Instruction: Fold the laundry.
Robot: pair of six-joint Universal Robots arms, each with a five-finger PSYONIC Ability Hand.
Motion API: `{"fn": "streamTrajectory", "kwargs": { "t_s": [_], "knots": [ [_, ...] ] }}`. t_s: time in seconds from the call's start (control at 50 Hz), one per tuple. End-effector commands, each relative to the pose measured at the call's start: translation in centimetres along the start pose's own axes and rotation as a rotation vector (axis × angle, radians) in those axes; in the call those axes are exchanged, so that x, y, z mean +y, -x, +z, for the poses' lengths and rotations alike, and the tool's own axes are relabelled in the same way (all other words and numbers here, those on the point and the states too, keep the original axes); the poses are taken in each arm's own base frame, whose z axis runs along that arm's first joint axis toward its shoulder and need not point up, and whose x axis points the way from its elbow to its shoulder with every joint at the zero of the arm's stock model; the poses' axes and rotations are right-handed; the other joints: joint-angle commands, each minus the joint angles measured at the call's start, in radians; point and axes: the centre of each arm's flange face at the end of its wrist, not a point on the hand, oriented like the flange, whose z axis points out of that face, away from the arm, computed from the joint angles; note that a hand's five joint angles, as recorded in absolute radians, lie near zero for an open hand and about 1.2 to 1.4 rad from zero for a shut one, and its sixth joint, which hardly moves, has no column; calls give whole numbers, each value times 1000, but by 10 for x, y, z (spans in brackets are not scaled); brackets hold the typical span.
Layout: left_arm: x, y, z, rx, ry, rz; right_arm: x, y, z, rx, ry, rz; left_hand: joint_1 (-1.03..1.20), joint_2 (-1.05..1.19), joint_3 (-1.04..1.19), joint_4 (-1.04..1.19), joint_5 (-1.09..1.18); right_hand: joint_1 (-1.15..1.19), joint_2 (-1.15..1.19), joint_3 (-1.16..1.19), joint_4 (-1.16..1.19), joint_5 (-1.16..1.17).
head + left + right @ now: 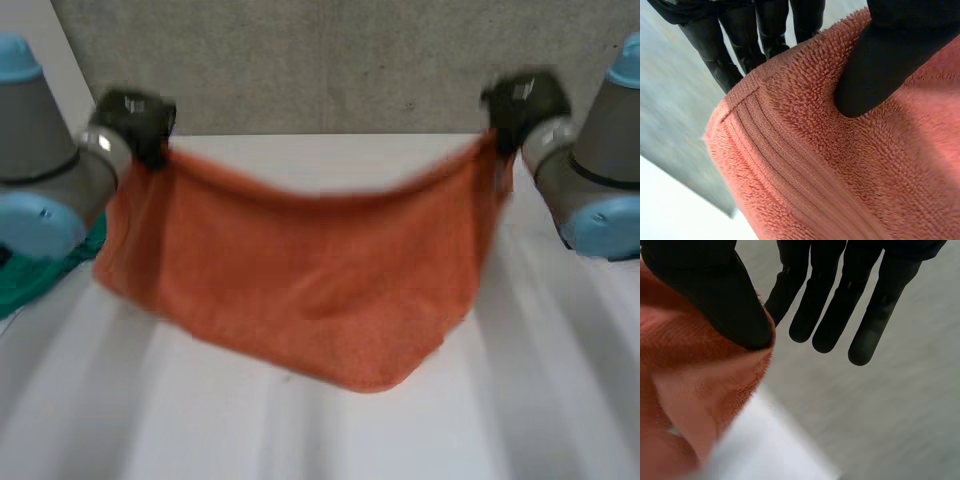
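An orange towel (310, 280) hangs spread out above the white table (330, 440), and its lower edge sags down to the tabletop. My left hand (135, 118) holds its upper left corner. In the left wrist view the thumb (875, 70) presses the towel (840, 170) against the fingers (730, 55) behind its hem. My right hand (522, 100) holds the upper right corner. There the thumb (725, 295) pins the towel's corner (695, 390), while the other fingers (840, 305) point straight out beside it.
A green cloth (40, 270) lies at the table's left edge, below my left arm. A grey wall (330, 60) rises behind the table.
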Motion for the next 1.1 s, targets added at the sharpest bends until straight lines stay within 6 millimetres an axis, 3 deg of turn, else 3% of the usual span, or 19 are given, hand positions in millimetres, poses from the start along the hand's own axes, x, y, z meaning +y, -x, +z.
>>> {"fn": "streamTrajectory", "kwargs": {
  "t_s": [0.02,0.04,0.12,0.24,0.38,0.4,0.46,0.48,0.54,0.56,0.66,0.72,0.78,0.9,1.0,1.02,1.04,1.1],
  "knots": [
    [-122,47,0,-252,-526,-71,-76,-48,34,339,-432,27,223,201,208,199,240,286,216,206,197,242],
    [-131,53,-4,-283,-567,-76,-91,-58,35,380,-506,32,223,201,208,199,240,286,216,206,197,242],
    [-151,70,-12,-365,-665,-74,-110,-67,32,385,-580,38,223,201,208,199,240,286,216,206,197,242],
    [-121,68,-14,-320,-525,-80,-101,-67,27,293,-525,32,223,201,208,199,240,286,216,206,197,242],
    [-42,34,-15,-197,-266,-96,-45,-58,14,138,-306,20,223,201,208,199,240,286,216,206,197,242],
    [-21,22,-16,-153,-209,-97,-29,-49,8,74,-253,21,223,201,208,199,240,286,216,206,197,242],
    [13,5,-18,-89,-121,-97,-3,-32,-5,-41,-170,28,223,201,208,199,240,286,216,206,197,242],
    [34,-6,-20,-46,-69,-94,15,-19,-13,-112,-115,35,223,201,208,199,240,286,216,206,197,242],
    [66,-22,-23,11,6,-84,43,1,-26,-205,-30,42,223,201,208,199,240,286,216,206,197,242],
    [83,-29,-24,35,47,-60,61,10,-32,-239,29,36,223,201,208,199,240,286,216,206,197,242],
    [125,-38,-26,66,151,19,103,26,-44,-294,176,-39,223,201,208,199,240,286,216,206,197,242],
    [145,-37,-24,72,203,71,114,29,-49,-314,231,-61,-95,-117,-110,-119,-78,286,216,206,197,242],
    [154,-34,-26,81,256,123,115,28,-51,-316,260,-43,-428,-450,-443,-452,-410,286,216,206,197,242],
    [153,-27,-31,66,279,147,108,24,-55,-307,278,-36,-693,-715,-708,-717,-675,286,216,206,197,242],
    [153,-25,-34,80,268,142,103,21,-58,-309,284,-34,-271,-293,-286,-295,-254,286,216,206,197,242],
    [150,-26,-36,104,254,143,101,21,-59,-312,287,-35,20,-2,5,-4,38,286,216,206,197,242],
    [149,-27,-39,113,252,142,101,20,-60,-312,290,-37,160,138,145,136,177,286,216,206,197,242],
    [140,-27,-53,141,266,149,98,18,-66,-334,314,-45,223,201,208,199,240,286,216,206,197,242]
  ]
}}
